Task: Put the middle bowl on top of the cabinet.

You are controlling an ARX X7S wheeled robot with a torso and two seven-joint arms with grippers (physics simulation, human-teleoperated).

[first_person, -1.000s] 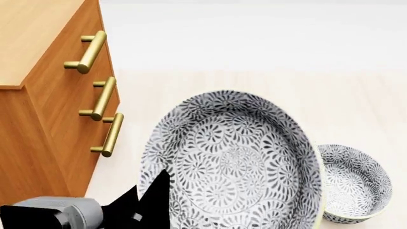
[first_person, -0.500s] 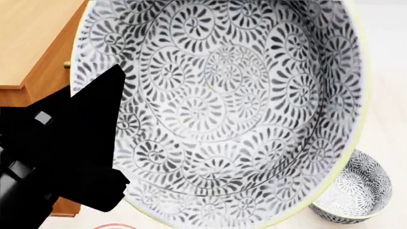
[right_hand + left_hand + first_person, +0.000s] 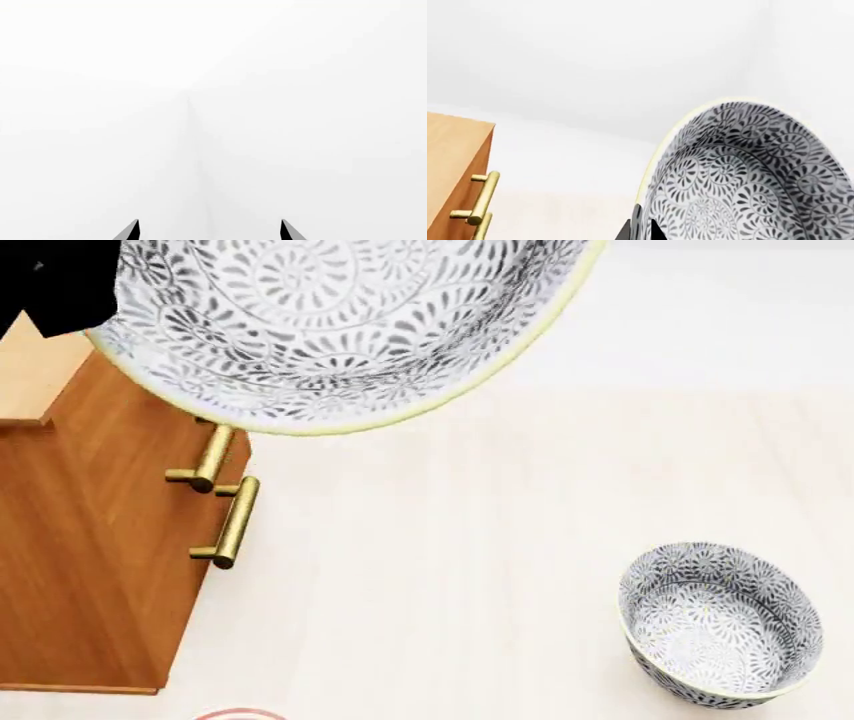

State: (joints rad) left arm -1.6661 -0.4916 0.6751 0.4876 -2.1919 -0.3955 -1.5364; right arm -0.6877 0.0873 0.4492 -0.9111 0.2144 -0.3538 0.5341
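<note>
Bare simulated room: cabinet [image 3: 94, 540], pale tabletop [image 3: 441, 570].

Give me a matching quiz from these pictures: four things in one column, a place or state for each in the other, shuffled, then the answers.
Things:
1. middle bowl
2. second bowl
3. cabinet
4. right hand

Places or states:
A. open, holding nothing
B. held up in the left hand
C. on the tabletop
D. standing under the raised bowl

Pairs: 1-B, 2-C, 3-D, 4-A
</note>
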